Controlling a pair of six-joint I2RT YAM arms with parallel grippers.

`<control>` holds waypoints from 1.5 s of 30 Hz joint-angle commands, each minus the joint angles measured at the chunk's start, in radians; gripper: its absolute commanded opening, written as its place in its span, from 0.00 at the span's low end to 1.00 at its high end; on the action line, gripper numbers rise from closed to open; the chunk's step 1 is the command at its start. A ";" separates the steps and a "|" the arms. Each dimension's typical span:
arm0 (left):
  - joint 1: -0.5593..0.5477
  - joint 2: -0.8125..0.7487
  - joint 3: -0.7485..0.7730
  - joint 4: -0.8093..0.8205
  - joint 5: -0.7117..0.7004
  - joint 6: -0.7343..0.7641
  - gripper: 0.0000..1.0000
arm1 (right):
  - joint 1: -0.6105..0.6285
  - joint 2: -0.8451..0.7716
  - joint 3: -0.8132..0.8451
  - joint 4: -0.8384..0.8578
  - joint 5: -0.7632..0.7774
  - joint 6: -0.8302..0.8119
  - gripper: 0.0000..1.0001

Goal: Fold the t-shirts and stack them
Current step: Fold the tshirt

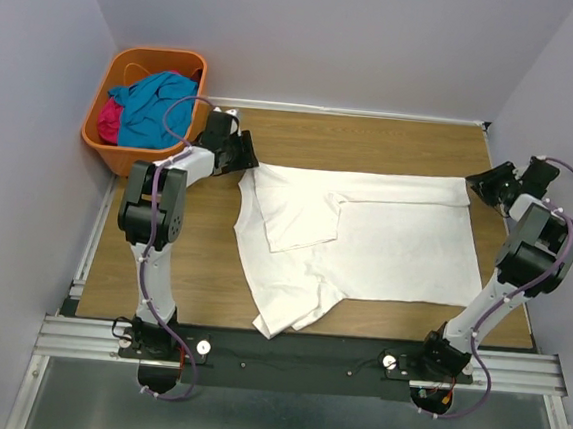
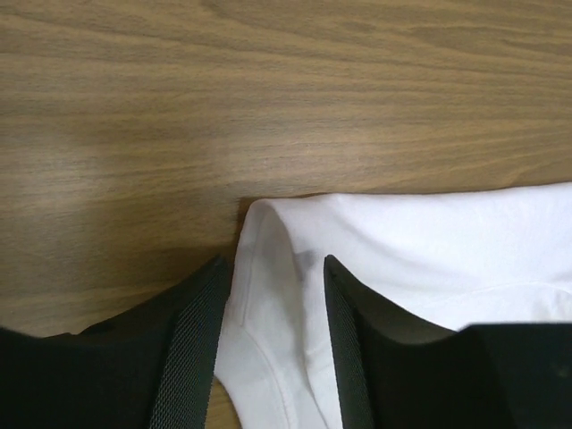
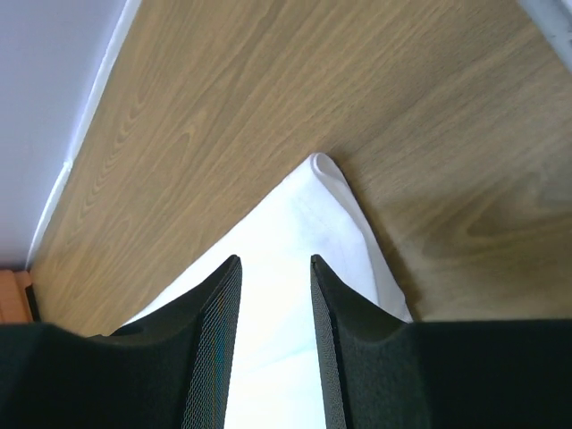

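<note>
The white t-shirt (image 1: 384, 243) is spread, partly folded, on the table (image 1: 192, 266), with its long axis running from one gripper to the other. One far corner is seen directly between the parted fingers of the left gripper (image 2: 273, 264). The opposite corner pokes out just ahead of the right gripper (image 3: 274, 261), whose jaws are likewise apart and unclamped. Each corner is judged nearest its own arm. The teal t-shirt (image 1: 156, 103) and magenta t-shirt (image 1: 109, 119) are heaped in the basket (image 1: 113, 69) beyond the left gripper.
</note>
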 commanded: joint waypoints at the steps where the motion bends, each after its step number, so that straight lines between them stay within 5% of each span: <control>1: -0.004 -0.093 0.025 -0.014 -0.015 0.022 0.66 | -0.016 -0.092 -0.082 -0.029 0.108 0.015 0.44; 6: -0.042 -0.203 -0.028 -0.047 -0.048 0.037 0.73 | -0.016 -0.172 -0.173 -0.034 0.234 0.027 0.43; 19: -0.111 -0.498 -0.377 -0.044 -0.087 0.053 0.73 | -0.016 -0.075 -0.170 -0.018 0.167 0.041 0.37; 26: -0.169 -0.535 -0.456 -0.042 -0.078 0.031 0.73 | -0.016 -0.046 -0.162 -0.011 0.161 0.041 0.36; 37: -0.229 -0.541 -0.500 -0.093 -0.023 0.033 0.71 | -0.016 -0.121 -0.182 -0.014 0.150 0.036 0.02; 45: -0.243 -0.540 -0.540 -0.119 0.014 0.025 0.67 | -0.016 -0.201 -0.241 -0.023 0.202 0.058 0.00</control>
